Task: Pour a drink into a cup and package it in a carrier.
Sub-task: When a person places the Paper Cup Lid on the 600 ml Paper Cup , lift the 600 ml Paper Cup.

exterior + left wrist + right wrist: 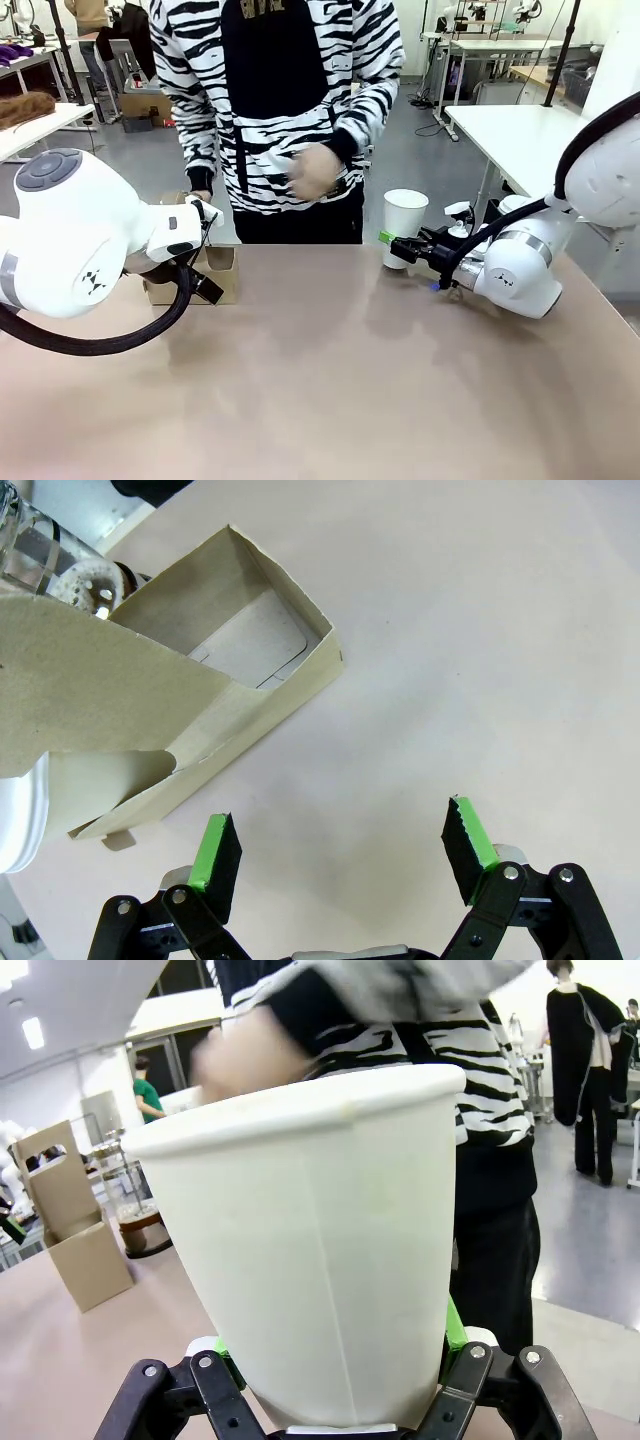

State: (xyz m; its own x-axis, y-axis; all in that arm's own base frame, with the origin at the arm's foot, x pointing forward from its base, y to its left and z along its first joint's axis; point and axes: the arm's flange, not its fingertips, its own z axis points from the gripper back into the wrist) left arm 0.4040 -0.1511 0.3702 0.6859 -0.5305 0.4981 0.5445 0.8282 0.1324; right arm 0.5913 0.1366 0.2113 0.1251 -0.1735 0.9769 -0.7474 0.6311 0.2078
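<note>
We counted one white paper cup (405, 214), one brown cardboard carrier (222, 275) and one clear glass pot (130, 1190). There were two white robot arms, a left arm (70, 235) and a right arm (525, 265), and with them two grippers: the left gripper (340, 825) and the right gripper (340, 1350). Each gripper had two fingers, and each finger one green pad (212, 842), four pads in all. We saw one work table (330, 390), one person (285, 110) at its far side with two striped sleeves, and one more person in a green shirt (147, 1095) farther back.
</note>
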